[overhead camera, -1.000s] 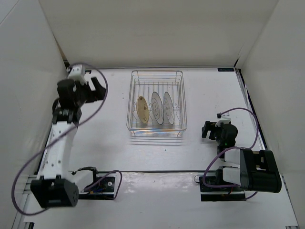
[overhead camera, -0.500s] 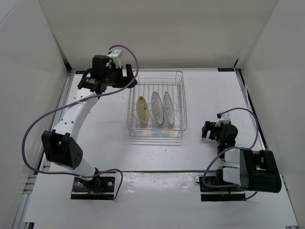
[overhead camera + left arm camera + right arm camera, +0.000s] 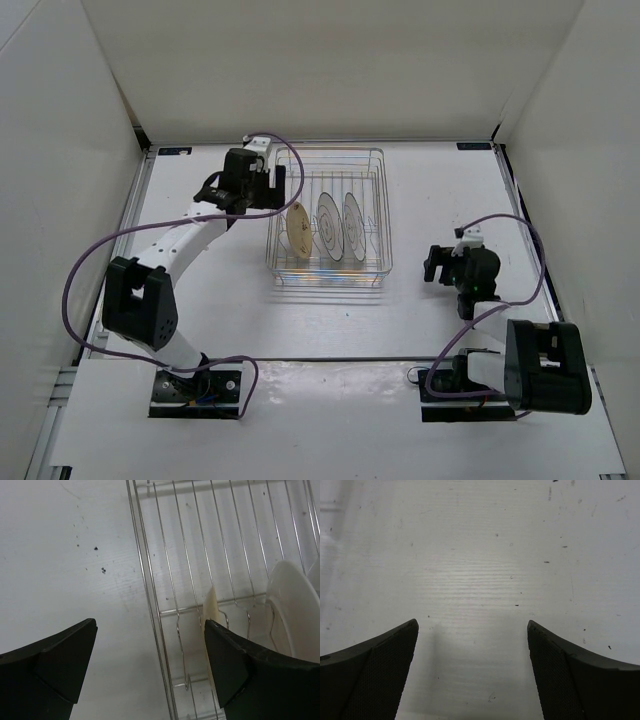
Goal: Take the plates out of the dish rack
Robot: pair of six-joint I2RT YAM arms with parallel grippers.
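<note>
I work on a white table (image 3: 330,325), matte and lightly scuffed, with small dark specks (image 3: 102,570) scattered over its surface. Plain pale walls box it in on three sides: a back wall (image 3: 320,70), a left wall (image 3: 50,180) and a right wall (image 3: 595,150). A thin dark seam (image 3: 330,359) crosses the table near its front edge. At the back right corner sits a small dark mark (image 3: 475,146), perhaps a label. The light is even and soft, casting only faint shadows.

The white plate (image 3: 295,605) runs off the left wrist view's right edge.
</note>
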